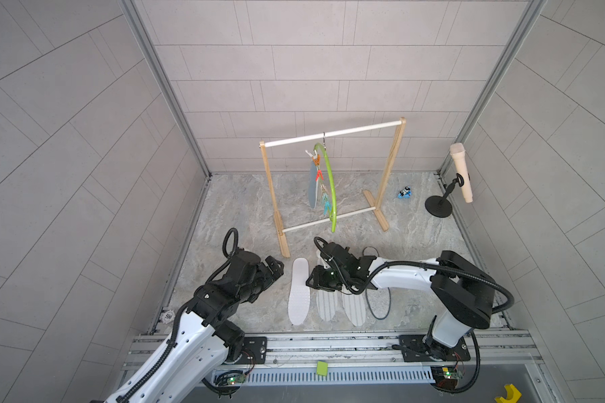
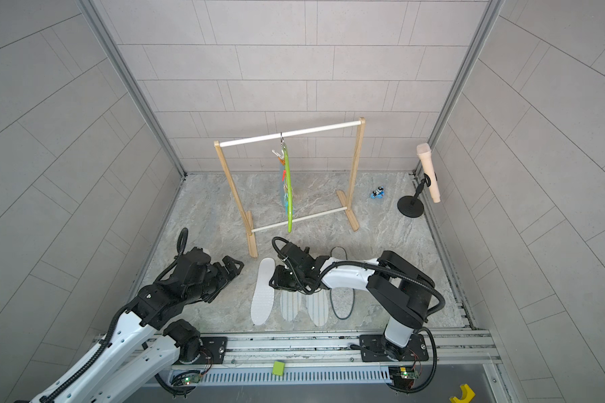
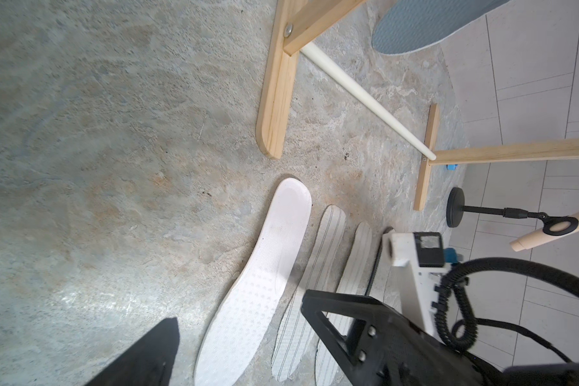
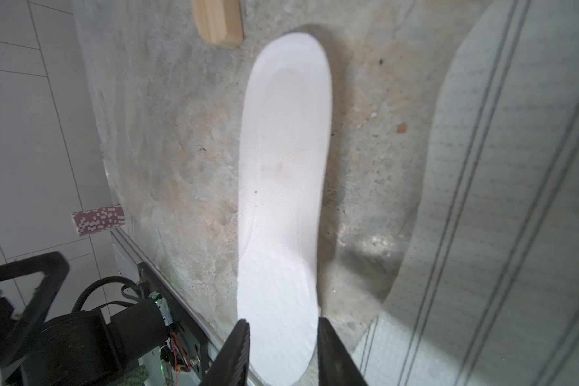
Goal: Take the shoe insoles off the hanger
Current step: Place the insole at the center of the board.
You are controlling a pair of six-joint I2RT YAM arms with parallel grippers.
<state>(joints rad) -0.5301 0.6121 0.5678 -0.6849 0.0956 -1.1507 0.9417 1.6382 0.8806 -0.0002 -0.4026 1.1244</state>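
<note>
white insole (image 4: 283, 167), flat between right tool (image 4: 283, 324) jaws

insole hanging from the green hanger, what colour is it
Blue-grey insole, best seen in the left wrist view.

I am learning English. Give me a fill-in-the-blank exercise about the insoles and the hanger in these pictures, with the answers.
1. The blue-grey insole hangs from the ___ hanger.
2. Between the white dotted insole and the black-edged insole lie ___ striped insoles.
3. The jaws of the left gripper stand ___.
Missing words: green; two; open.
</note>
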